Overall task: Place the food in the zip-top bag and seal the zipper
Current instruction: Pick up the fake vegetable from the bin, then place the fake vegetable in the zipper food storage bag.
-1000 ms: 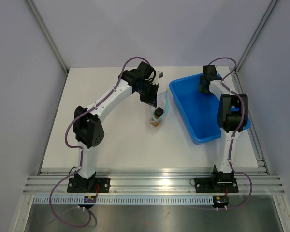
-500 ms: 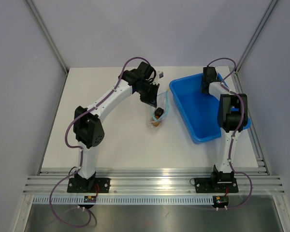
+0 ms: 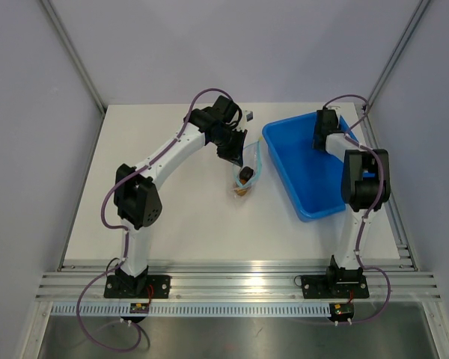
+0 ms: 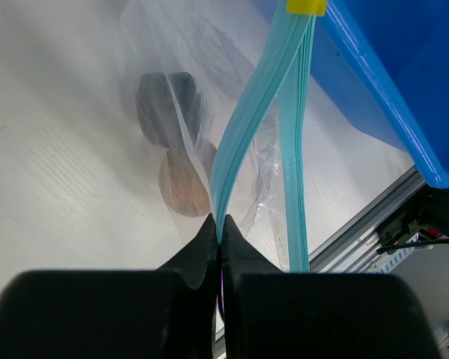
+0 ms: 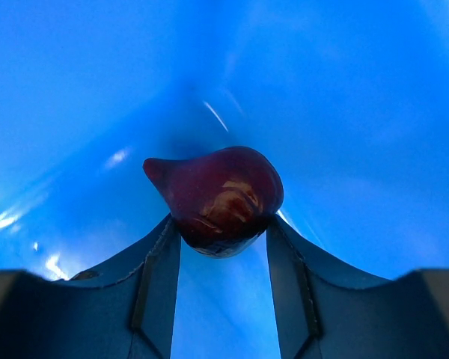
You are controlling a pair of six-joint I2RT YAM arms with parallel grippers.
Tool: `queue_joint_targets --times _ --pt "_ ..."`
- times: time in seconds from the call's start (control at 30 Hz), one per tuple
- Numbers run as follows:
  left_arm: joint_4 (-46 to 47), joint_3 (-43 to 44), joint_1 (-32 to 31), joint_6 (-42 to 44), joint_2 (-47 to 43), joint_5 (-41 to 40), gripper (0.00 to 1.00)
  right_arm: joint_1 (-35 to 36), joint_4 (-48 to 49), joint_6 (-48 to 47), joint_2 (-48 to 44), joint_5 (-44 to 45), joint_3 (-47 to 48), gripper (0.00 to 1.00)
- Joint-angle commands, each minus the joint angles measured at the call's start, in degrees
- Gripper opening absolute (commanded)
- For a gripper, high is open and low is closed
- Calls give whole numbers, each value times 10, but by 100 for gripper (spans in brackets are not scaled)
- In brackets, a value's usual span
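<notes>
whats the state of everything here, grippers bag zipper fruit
left gripper: shut on zipper
right gripper: shut on third fruit
zipper: unsealed, strips apart
bag: mouth open, two fruits inside
dark fruit: in bag
orange fruit: in bag
third fruit: gripped inside tray, not bagged

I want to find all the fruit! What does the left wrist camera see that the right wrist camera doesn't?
Only the left wrist view shows the clear zip-top bag on the white table, with a dark piece and an orange-brown piece inside, and the left jaws pinching its teal zipper. Only the right wrist view shows a third, dark reddish piece held between the right jaws. Both views show the blue tray.
</notes>
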Motion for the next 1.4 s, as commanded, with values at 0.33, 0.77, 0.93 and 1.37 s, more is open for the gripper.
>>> queue_joint_targets --times 0.33,0.77,0.93,1.37 --pt "15 20 4 -10 4 24 0 -2 -78 103 -247 -88 -118 26" --pt "19 18 3 -10 -3 31 0 192 -166 189 -475 -233 -177 31" --pt "23 6 3 -7 -20 24 0 265 -152 210 -427 -232 -158 31" --pt "27 -5 3 -12 -28 36 0 308 -201 245 -327 -204 -90 32"
